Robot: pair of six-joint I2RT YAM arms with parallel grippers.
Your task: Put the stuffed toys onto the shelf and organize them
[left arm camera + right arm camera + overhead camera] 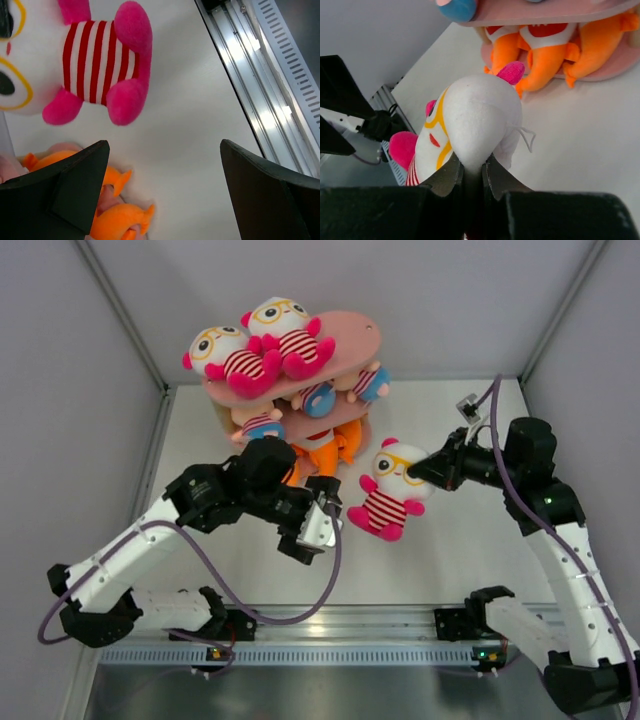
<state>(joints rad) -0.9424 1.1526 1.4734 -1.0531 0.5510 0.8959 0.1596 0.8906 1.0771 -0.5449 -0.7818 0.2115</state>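
Pinching a doll by the side of its white head, the right gripper holds it just right of the shelf, near its bottom tier. The left gripper hangs beside the doll's feet, jaws wide apart, holding nothing.

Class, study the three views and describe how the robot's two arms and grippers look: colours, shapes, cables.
Both the left arm and right arm have white tubular links joined by bulky black joints. A thin purple cable loops along each arm. The left gripper and right gripper end in matte black, wedge-shaped fingers. No printed markings are readable.
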